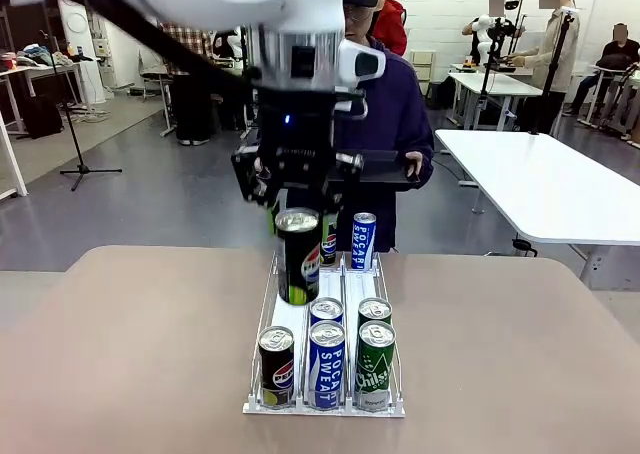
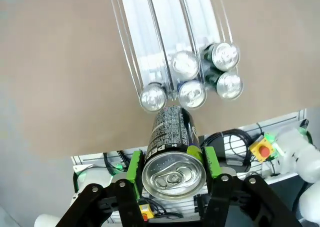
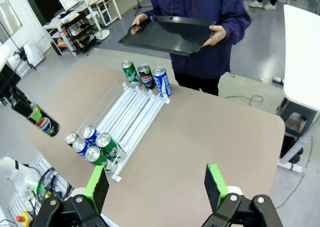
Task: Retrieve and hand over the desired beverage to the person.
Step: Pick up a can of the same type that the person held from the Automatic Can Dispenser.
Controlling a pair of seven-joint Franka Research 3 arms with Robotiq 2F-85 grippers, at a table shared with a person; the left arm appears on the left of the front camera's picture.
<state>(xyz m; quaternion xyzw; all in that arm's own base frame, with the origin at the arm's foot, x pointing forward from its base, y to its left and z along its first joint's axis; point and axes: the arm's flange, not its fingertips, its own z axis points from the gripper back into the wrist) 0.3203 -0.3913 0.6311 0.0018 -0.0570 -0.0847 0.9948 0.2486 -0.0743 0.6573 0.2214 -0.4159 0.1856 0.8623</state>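
Observation:
My left gripper (image 2: 172, 163) is shut on a black Pepsi can (image 2: 171, 146), its green pads clamping the can's upper sides. In the front view the can (image 1: 298, 255) hangs from the left gripper (image 1: 297, 212) above the middle of the drinks rack (image 1: 290, 318), off the table. Seen from the right wrist, the held can (image 3: 41, 121) is tilted at the far left. The person (image 1: 396, 114) in a dark purple jacket stands at the far side and holds a black tray (image 3: 169, 34) with both hands. My right gripper (image 3: 156, 187) is open above the near table edge with nothing between its fingers.
The clear three-lane rack (image 3: 131, 114) lies on the tan table (image 1: 120, 354). Several cans stand at its near end: a black Pepsi (image 1: 277, 366), blue Pocari Sweat (image 1: 326, 364) and a green can (image 1: 376, 366). Three more cans (image 3: 146, 77) stand at the far end. White tables (image 1: 545, 179) stand behind on the right.

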